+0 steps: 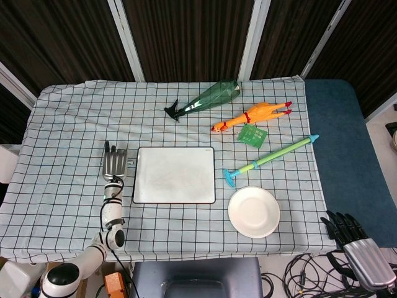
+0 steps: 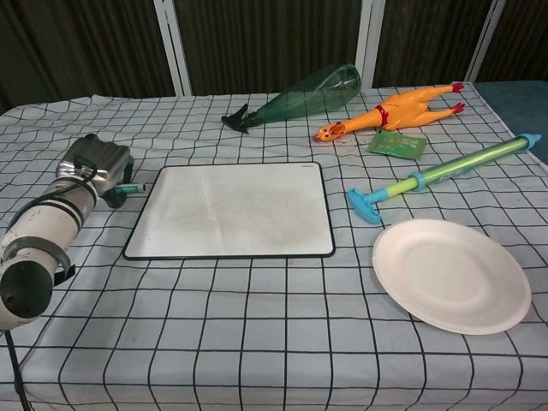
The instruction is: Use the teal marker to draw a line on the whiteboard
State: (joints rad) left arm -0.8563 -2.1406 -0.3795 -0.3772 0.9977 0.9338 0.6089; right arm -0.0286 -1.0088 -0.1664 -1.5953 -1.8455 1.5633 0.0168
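The whiteboard [image 1: 174, 175] [image 2: 229, 208] lies flat at the table's middle, its surface blank. My left hand [image 1: 115, 165] [image 2: 96, 164] sits just off its left edge, fingers curled down over the teal marker [image 2: 130, 186]. Only the marker's short end pokes out from under the hand toward the board; the rest is hidden. In the head view a sliver of the marker [image 1: 130, 162] shows beside the hand. My right hand [image 1: 355, 239] hangs off the table's near right corner, fingers spread and holding nothing.
A white paper plate [image 1: 253, 212] lies right of the board, with a teal-and-green water squirter [image 1: 271, 158] behind it. Further back lie a green card [image 1: 252, 134], an orange rubber chicken [image 1: 250, 116] and a green bottle on its side [image 1: 208, 99].
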